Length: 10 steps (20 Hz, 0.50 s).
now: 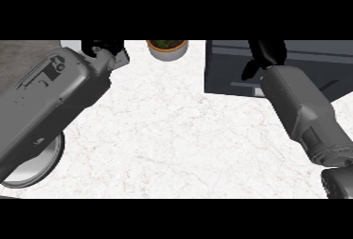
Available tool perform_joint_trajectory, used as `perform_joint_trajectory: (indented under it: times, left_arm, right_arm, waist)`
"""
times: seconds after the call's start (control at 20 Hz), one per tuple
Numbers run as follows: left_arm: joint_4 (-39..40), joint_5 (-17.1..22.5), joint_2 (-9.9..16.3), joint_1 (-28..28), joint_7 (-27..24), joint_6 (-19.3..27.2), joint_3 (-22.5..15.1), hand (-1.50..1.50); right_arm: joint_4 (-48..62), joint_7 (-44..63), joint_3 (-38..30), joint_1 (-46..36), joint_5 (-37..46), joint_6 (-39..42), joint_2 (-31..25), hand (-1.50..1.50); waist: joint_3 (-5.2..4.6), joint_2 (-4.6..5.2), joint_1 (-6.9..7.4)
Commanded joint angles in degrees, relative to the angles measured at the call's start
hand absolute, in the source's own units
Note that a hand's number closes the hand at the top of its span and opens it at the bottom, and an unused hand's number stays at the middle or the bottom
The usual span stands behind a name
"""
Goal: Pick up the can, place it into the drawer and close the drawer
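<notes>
Beneath the right hand [265, 53], whose fingers hang curled with nothing visibly held, lies the dark drawer [231, 70]. The left hand [103, 48] is raised beside a potted plant [167, 48], its finger state indeterminable. The can is not visible.

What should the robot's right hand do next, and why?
Probably push forward a little on the dark drawer unit to shut it. The right hand is already on it, and no can shows on the counter, so it may already be inside.
</notes>
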Motion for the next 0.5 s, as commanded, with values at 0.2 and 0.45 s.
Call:
perform_joint_trajectory:
  times: [0.2,0.45]
  left_arm:
    - [-2.67,-0.19,-0.28,1.25,0.36,0.14,0.08,-1.50]
    - [-3.94,-0.76,1.20,2.90,1.02,0.75,-0.26,-1.50]
  right_arm:
    - [-0.87,-8.93,-13.14,-5.44,-14.83,7.32,3.43,-1.50]
    - [-1.47,-14.52,-21.47,-5.03,-23.40,10.99,3.30,-1.50]
  waist:
    - [-0.27,-0.41,1.12]
    - [-0.31,-0.91,0.56]
